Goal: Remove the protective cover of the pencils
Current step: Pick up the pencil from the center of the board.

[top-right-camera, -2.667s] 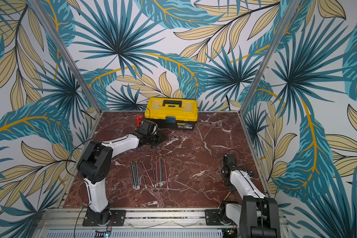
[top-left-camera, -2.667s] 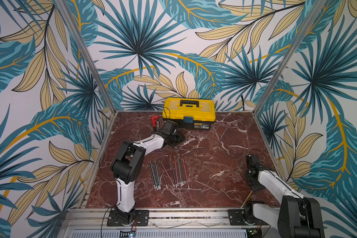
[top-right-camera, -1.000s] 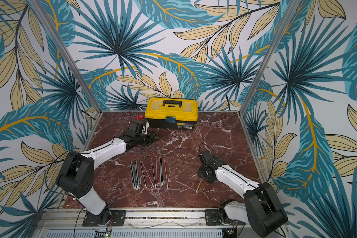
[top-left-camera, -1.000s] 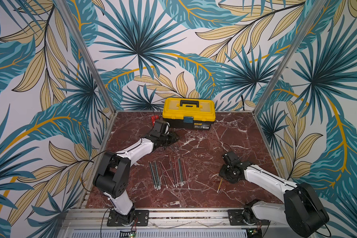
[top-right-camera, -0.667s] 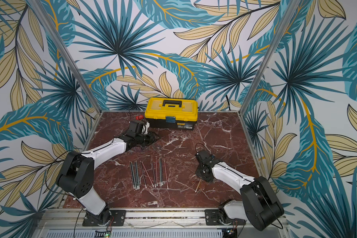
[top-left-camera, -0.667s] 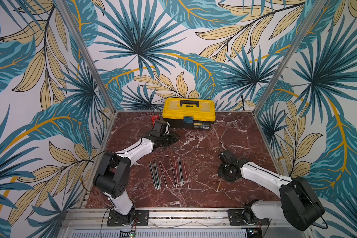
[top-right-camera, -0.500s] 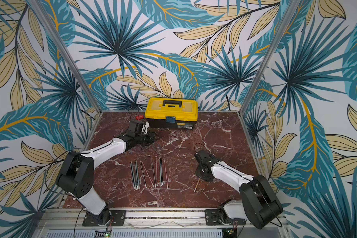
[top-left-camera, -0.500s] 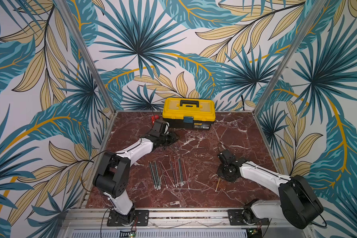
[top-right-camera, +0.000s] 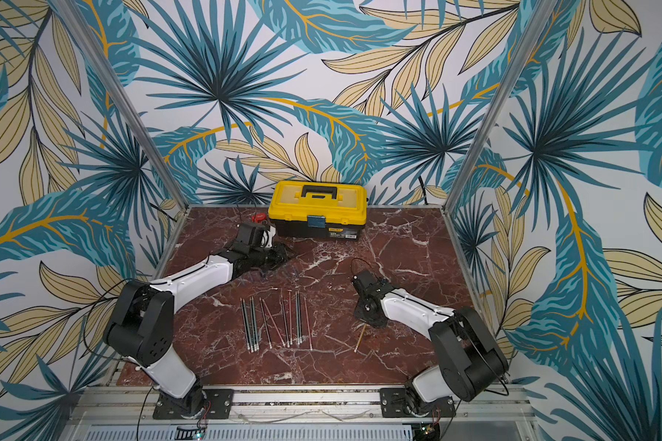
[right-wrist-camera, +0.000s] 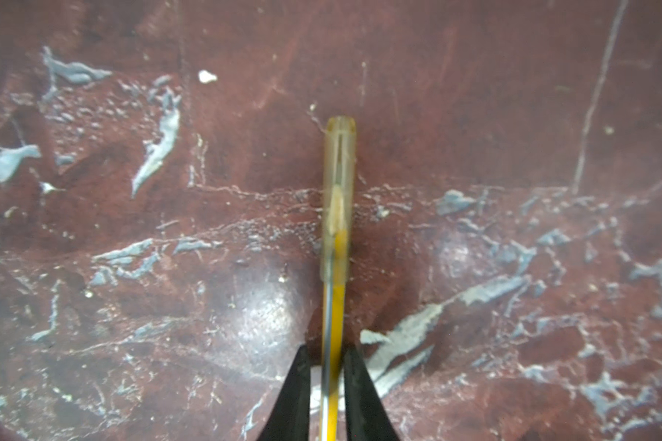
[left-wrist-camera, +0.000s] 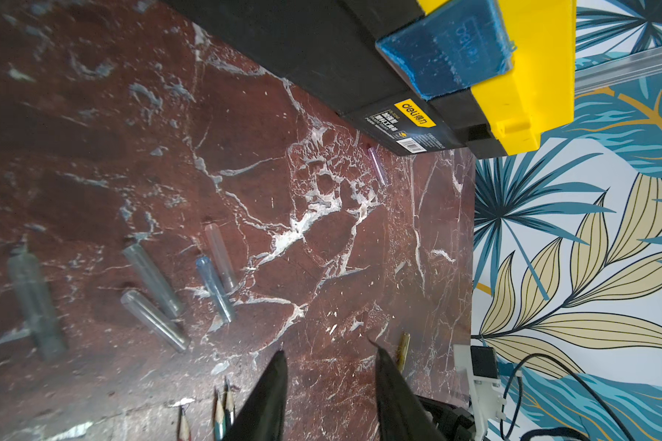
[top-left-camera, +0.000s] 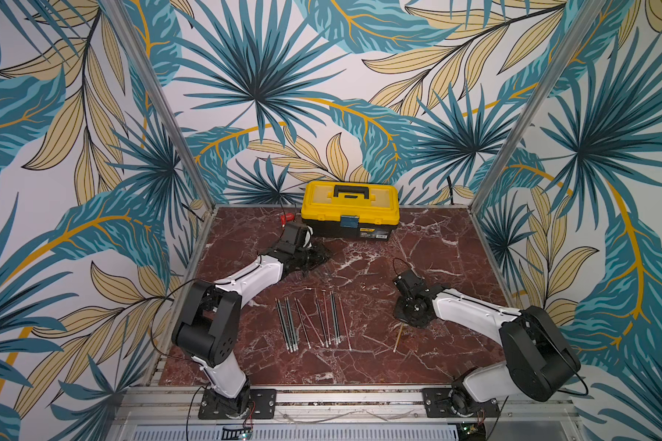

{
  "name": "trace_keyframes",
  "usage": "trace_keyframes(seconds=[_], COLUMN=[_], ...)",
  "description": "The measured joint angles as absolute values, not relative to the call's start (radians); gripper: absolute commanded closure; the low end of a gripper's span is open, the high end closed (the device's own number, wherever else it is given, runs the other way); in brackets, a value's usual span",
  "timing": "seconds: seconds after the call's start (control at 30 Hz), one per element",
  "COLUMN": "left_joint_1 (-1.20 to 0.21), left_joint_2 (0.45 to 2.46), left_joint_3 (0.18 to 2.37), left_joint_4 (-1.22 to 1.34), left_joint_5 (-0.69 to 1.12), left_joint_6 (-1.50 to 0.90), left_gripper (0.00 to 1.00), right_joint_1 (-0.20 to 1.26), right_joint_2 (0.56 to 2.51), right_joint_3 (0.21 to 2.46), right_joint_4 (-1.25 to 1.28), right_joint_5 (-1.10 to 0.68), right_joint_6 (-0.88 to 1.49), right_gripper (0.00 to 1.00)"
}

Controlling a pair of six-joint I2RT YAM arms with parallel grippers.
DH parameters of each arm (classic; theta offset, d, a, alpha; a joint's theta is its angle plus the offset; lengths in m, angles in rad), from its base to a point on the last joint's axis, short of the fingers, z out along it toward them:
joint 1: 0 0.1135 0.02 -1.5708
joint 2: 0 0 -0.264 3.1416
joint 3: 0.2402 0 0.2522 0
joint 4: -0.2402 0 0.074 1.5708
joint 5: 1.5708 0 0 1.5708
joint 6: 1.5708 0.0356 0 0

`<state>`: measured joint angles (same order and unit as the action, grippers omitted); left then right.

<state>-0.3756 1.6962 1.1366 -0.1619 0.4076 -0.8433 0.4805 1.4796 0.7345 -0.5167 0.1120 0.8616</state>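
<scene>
Right fingers point(right-wrist-camera: 295, 397): closing on the yellow pencil point(right-wrist-camera: 333, 324), with the cap point(right-wrist-camera: 339, 191) on its tip beyond them.
Left fingers point(left-wrist-camera: 268, 397): spread, with loose caps point(left-wrist-camera: 153, 278) nearby on the bench point(left-wrist-camera: 322, 229).
Cut off: the pencil's rear.

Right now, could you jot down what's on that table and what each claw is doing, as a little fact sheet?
right claw: closing around the yellow pencil
cap: translucent, on that pencil's tip
left claw: open, empty, near the toolbox
loose caps: several lying on the marble table by the left claw
other pencils: a row lying mid-table, neither claw touching them
toolbox: yellow, lid shut, at the back
</scene>
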Motion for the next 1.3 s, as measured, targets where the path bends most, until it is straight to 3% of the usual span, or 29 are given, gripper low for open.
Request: trace_keyframes(seconds=[0.5, 0.87, 1.3], left_joint_1=[-0.372, -0.373, -0.454], left_joint_2=[1.694, 1.631, 1.604], left_joint_3=[1.137, 1.070, 1.053], left_joint_4=[-0.162, -0.058, 0.063], left_joint_5=[0.421, 0.495, 0.525], left_joint_6=[-0.830, -0.825, -0.799], left_gripper=[0.62, 0.61, 0.58], right_joint_1=[0.518, 0.626, 0.702], right_joint_2=[1.519, 1.377, 1.337], right_joint_3=[0.776, 0.860, 0.876], right_joint_4=[-0.484, -0.487, -0.231], right_joint_5=[0.062, 0.028, -0.113], right_joint_6=[0.841, 0.760, 0.588], right_gripper=[0.93, 0.97, 1.00])
